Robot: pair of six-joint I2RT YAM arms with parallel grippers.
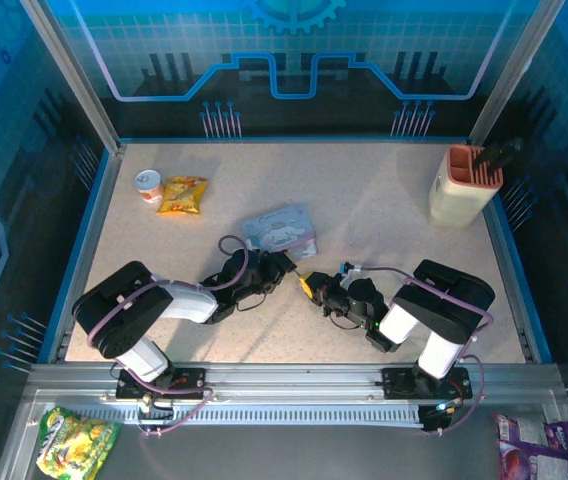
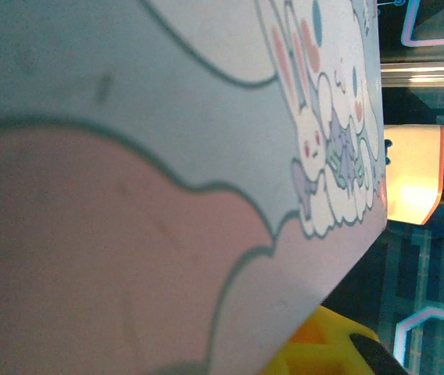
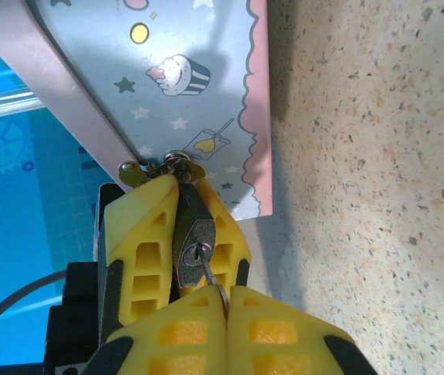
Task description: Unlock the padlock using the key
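The right end effector has its yellow fingers pressed together on the key. The key's thin blade runs toward 11 o'clock, and its tip sits in the keyhole of the padlock. The left end effector is clamped on the padlock body from both sides, holding it steady. At 12 o'clock from there the shackle hooks through the clasp of the pale blue tin, which lies near the middle of the speckled bench.

By my reading, insertion has only begun, and pushing the key in is the step in hand. The next move calls for a wrist roll about the key's axis while the left grip resists, without bending the blade.

No brand or legible writing shows. The tin carries cartoon rabbits, a cupcake, stars and a drink.
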